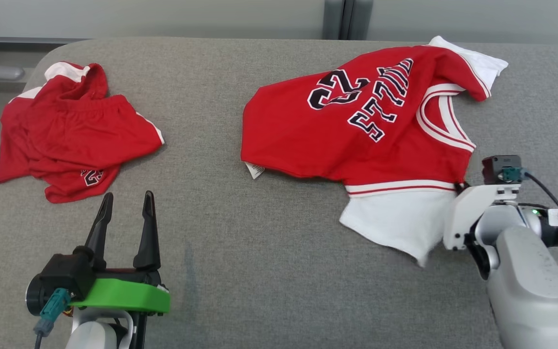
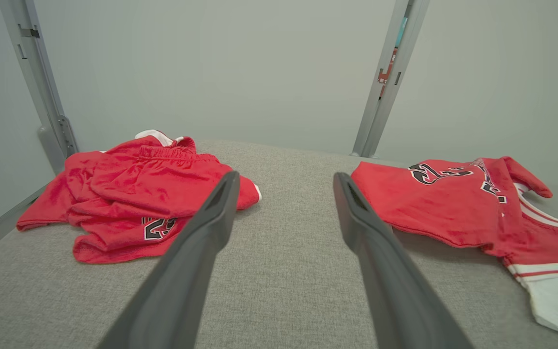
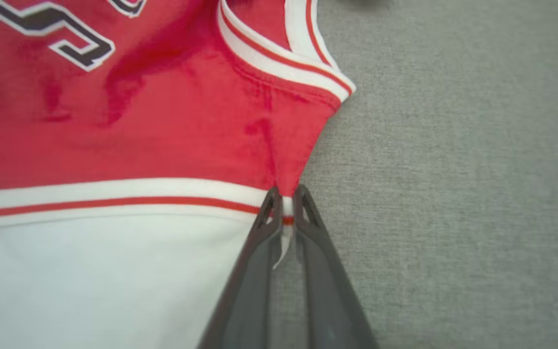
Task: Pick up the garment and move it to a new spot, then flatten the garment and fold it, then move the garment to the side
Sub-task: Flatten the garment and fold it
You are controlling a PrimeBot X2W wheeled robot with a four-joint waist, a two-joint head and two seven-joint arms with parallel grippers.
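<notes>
1. My right gripper (image 3: 284,199) is pinched almost closed on the jersey (image 3: 138,135). Its two dark fingers clamp the white-and-red striped trim at an armhole corner, and a sliver of white cloth shows between them.
2. From that pinch the jersey's red body spreads away from my fingertips. Its white panel lies just beside my fingers, across the trim from the body.
3. In the head view the jersey (image 1: 356,131) lies spread on the grey table (image 1: 259,252), lettering and number facing up. My right gripper (image 1: 460,187) sits at the jersey's near right corner, touching it.
4. My left gripper (image 1: 129,199) stands wide open and holds nothing. It is well apart from the jersey, off the jersey's near left side.
5. In the left wrist view, the jersey (image 2: 453,203) lies to the right of my left gripper (image 2: 284,180).
6. A crumpled pair of red shorts (image 1: 75,131) lies well to the left of the jersey, with bare table between them.
</notes>
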